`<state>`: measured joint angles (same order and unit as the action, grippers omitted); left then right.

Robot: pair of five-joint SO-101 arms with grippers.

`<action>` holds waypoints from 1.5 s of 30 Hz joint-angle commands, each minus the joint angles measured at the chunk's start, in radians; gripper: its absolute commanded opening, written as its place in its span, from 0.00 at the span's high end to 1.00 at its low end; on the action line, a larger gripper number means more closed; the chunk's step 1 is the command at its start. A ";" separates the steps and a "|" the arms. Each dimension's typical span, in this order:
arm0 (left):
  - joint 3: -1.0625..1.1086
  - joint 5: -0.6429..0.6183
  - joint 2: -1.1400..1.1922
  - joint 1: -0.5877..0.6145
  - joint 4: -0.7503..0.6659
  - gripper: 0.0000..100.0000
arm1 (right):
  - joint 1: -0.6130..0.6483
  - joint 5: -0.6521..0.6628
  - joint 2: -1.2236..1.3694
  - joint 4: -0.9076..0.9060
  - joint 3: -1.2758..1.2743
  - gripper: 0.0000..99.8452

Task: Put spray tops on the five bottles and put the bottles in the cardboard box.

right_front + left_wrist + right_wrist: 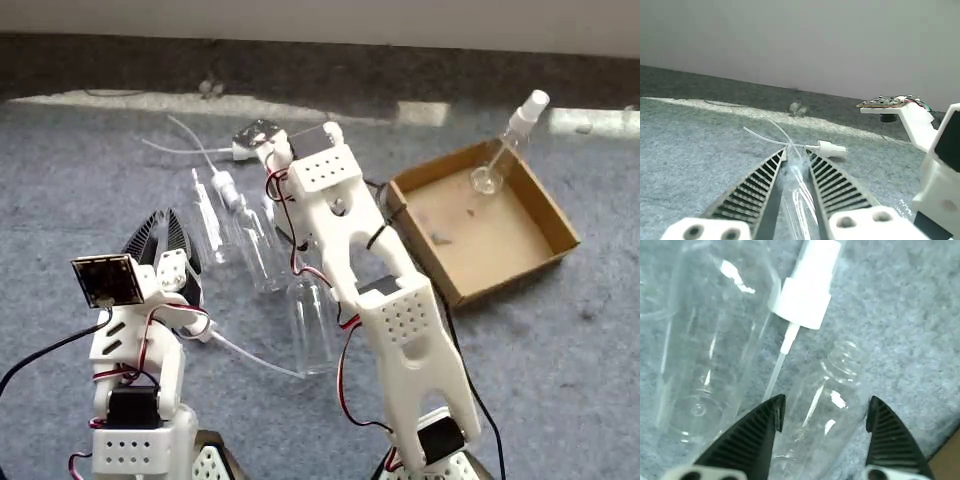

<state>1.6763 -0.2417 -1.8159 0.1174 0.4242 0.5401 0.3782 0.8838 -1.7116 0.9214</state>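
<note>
One capped bottle (505, 145) leans inside the box (550, 205) at its 12 o'clock wall, loose bottles (310, 320) lie at its 9 o'clock, the right gripper (825, 402) stands part open astride an uncapped bottle (840, 370) beside a spray top (807, 290), gripping nothing, and the left gripper (797, 152) cannot be judged either way.

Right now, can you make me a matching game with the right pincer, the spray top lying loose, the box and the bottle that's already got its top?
Things:
1. right pincer
2. loose spray top
3. capped bottle
4. cardboard box

Clues:
A. leaning inside the box
B. brown, open on top
C. open around a topless bottle
D. white, lying on the carpet

Pairs: 1-C, 2-D, 3-A, 4-B
</note>
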 commanded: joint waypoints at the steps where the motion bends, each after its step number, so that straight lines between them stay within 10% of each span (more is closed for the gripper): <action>1: 0.018 -0.006 -0.012 0.008 0.002 0.99 | 0.001 0.009 0.008 -0.013 0.058 0.77; 27: 0.018 -0.006 -0.012 0.007 0.002 0.99 | -0.165 0.009 -0.025 -0.054 0.213 0.89; 45: 0.018 -0.006 -0.012 0.007 0.003 0.99 | -0.203 -0.006 -0.579 -0.058 0.220 0.89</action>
<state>1.6763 -0.2417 -1.8159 0.1174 0.4242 0.3483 0.3782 0.4588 -1.7469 1.0917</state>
